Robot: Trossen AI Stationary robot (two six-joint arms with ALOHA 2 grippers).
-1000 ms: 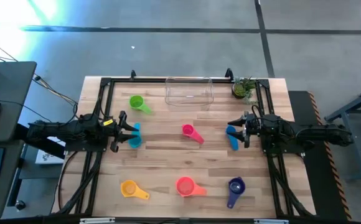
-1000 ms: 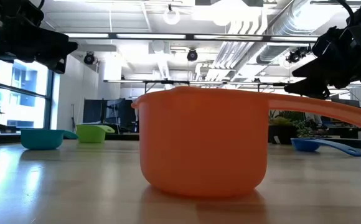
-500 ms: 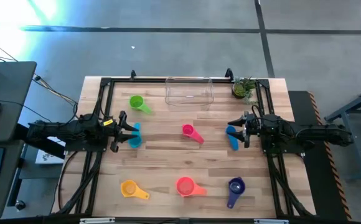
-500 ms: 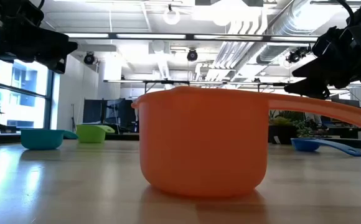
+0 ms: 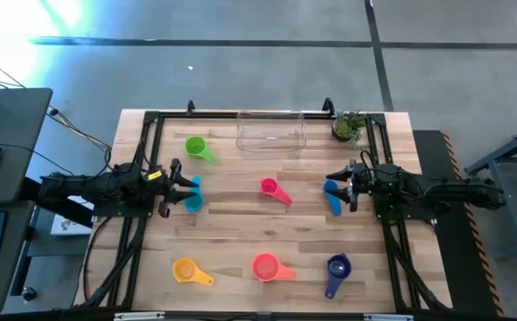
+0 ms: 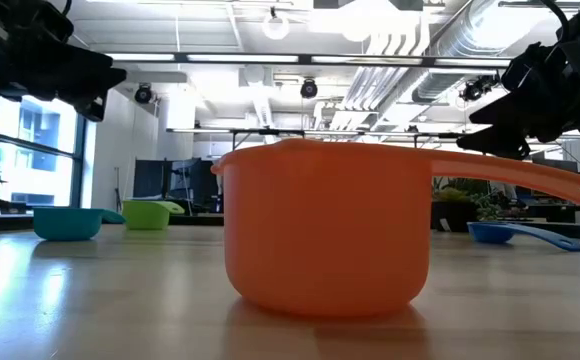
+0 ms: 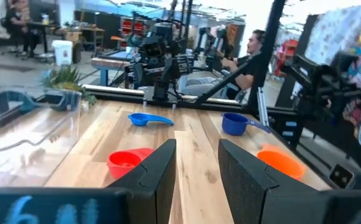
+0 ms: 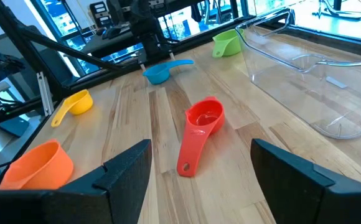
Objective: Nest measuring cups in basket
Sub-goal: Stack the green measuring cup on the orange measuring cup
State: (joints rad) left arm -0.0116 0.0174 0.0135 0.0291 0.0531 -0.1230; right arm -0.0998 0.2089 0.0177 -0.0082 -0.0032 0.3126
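Here the pale wooden table [image 5: 241, 236] carries everything, with the two dark arms lying low at its sides. The clear rectangular plastic basket [image 5: 270, 132] sits at the middle of the far edge, holding no cups, and a small green potted plant [image 5: 348, 127] stands near it at the far right corner.

The left hand [image 5: 184, 185] hovers over the left side of the table with its fingers a little apart, gripping nothing; the teal plastic measuring cup [image 5: 192, 198] lies right at its tips. The right hand [image 5: 342, 186] hovers over the right side, fingers spread wide and holding nothing, with the blue long-handled measuring cup [image 5: 332, 197] just at its tips.

The other cups lie scattered and well apart. The orange-red measuring cup [image 5: 269, 267] sits at the middle of the near edge, between the yellow measuring cup [image 5: 190, 271] on its left and the dark purple measuring cup [image 5: 336, 270] on its right. The green measuring cup [image 5: 199, 148] lies left of the basket. The small pink-red measuring cup [image 5: 274, 190] lies in the table's centre, between the two hands.
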